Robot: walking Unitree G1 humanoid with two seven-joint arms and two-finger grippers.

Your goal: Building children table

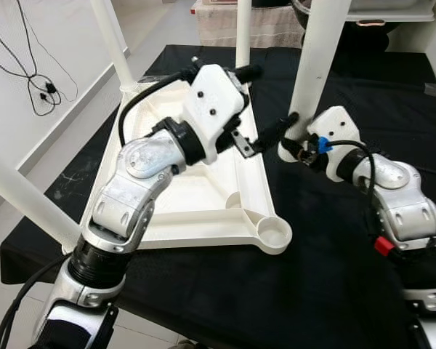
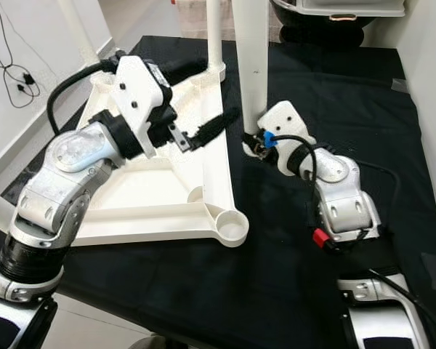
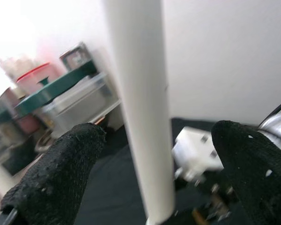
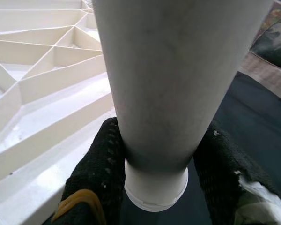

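Left eye view: the right gripper (image 1: 289, 142) is clamped on the lower end of a white table leg (image 1: 316, 65), which stands nearly upright and leans slightly away from the robot's left. The leg's foot end sits just beside the right-hand rim of the upturned white tabletop (image 1: 203, 196), over the black cloth (image 1: 334, 254) that covers the work surface. In the right wrist view the two black fingers (image 4: 96, 173) press against opposite sides of the leg (its narrower plug end projects just past them), with the ribbed underside of the tabletop lying beyond the left-hand finger. The left gripper (image 1: 258, 105) hangs above the tabletop, level with the leg and to the robot's left of it, pointing toward it; its fingers (image 3: 56, 178) stand wide apart and hold nothing. In the left wrist view the leg rises between the two finger pads without touching either, and the white housing of the right wrist appears behind it. An empty round socket (image 1: 274, 233) sits at the tabletop corner nearest the robot, on the near side of the right gripper. Two further white legs (image 1: 110, 40) stand upright at the far corners of the tabletop, beyond the left gripper. A black cable (image 1: 29, 76) hangs on the wall well to the left of the left arm.
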